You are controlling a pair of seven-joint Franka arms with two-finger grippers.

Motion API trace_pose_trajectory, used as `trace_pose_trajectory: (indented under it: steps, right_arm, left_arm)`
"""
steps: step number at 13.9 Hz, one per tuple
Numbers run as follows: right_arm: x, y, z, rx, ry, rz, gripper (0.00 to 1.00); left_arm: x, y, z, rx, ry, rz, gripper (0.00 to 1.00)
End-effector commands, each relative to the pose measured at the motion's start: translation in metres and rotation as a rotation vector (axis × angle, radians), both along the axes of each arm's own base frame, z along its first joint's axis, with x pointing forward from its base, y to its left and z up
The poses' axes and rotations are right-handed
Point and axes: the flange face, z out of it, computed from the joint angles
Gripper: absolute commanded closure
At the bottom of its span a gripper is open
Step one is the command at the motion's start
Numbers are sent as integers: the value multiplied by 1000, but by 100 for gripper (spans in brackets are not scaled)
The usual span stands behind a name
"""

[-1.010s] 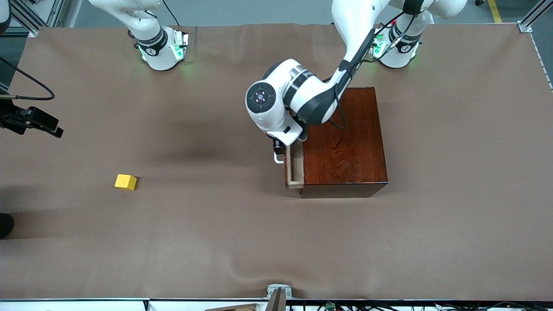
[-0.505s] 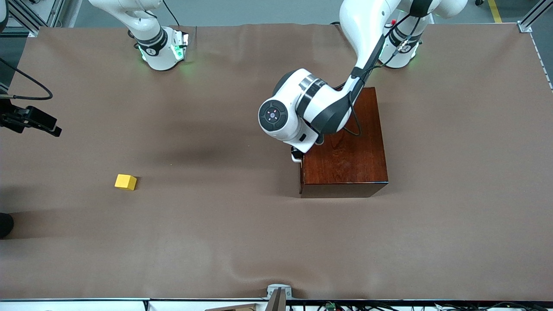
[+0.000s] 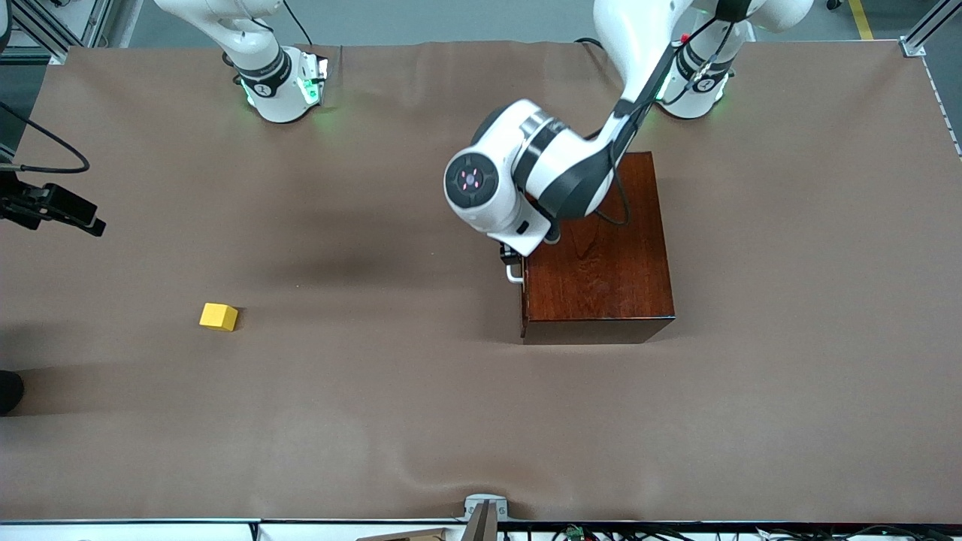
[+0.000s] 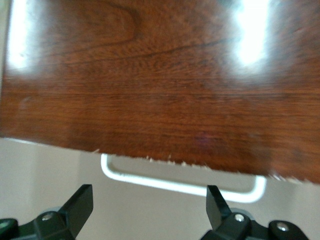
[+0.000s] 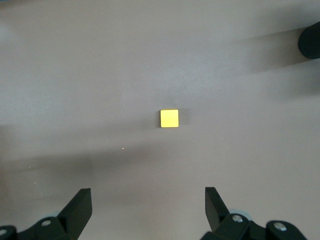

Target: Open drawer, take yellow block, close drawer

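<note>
The drawer (image 3: pixel 524 293) sits shut in its box (image 3: pixel 597 248), its handle (image 4: pixel 182 181) just ahead of my released left hand (image 4: pixel 150 210). If I lift away crooked, a finger could snag it open again. The yellow block (image 5: pixel 169 118) lies on the surface (image 3: pixel 376 413) under my released, waiting right hand (image 5: pixel 148 210).

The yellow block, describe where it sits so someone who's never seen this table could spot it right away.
Start at the brown table and find the dark wooden box. Move toward the right arm's end, well apart from the box: the yellow block lies alone on bare cloth. It is the only small, bright yellow thing there.
</note>
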Motion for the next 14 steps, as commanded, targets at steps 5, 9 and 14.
trace_pose_trajectory:
  steps: [5, 9, 14]
  right_arm:
    - [-3, 6, 7, 0, -18, -9, 0]
    - [0, 6, 4, 30, -32, -16, 0]
    - [-1, 3, 3, 30, -27, -19, 0]
  left_arm:
    - [47, 88, 87, -89, -49, -96, 0]
    - [98, 185, 91, -98, -9, -126, 0]
    - [125, 323, 116, -162, 5, -238, 0]
